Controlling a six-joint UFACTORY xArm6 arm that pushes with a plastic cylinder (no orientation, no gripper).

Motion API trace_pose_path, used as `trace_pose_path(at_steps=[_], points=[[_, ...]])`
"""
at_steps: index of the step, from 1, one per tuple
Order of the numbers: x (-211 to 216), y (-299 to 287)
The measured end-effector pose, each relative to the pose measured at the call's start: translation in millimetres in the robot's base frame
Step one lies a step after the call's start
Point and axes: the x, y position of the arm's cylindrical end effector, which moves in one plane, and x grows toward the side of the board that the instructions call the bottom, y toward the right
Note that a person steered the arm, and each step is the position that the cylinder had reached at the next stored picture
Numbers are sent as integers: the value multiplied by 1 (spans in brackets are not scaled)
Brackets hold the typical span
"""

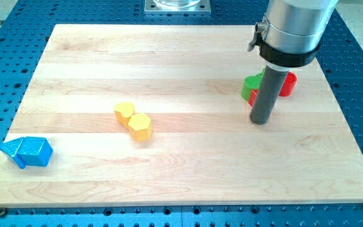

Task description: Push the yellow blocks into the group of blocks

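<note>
Two yellow blocks sit together left of the board's middle: a rounded yellow block (pixel 124 113) and a yellow hexagonal block (pixel 140 127) touching it at its lower right. At the view's upper right a green block (pixel 251 86) and a red block (pixel 287 84) stand close together, partly hidden behind my rod. A sliver of red shows under the green block. My tip (pixel 260 120) rests on the board just below this green and red group, far to the right of the yellow blocks.
Two blue blocks (pixel 28 152) lie together at the board's lower left corner. The wooden board (pixel 188 170) sits on a blue perforated table (pixel 358 57). A metal mount (pixel 176 5) shows at the view's top edge.
</note>
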Motion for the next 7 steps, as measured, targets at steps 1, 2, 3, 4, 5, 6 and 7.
trace_pose_path(at_steps=[1,2,3,4,5,6,7], points=[[-8,18],[-8,40],[22,36],[78,-48],[93,-170],[93,-214],[92,-220]])
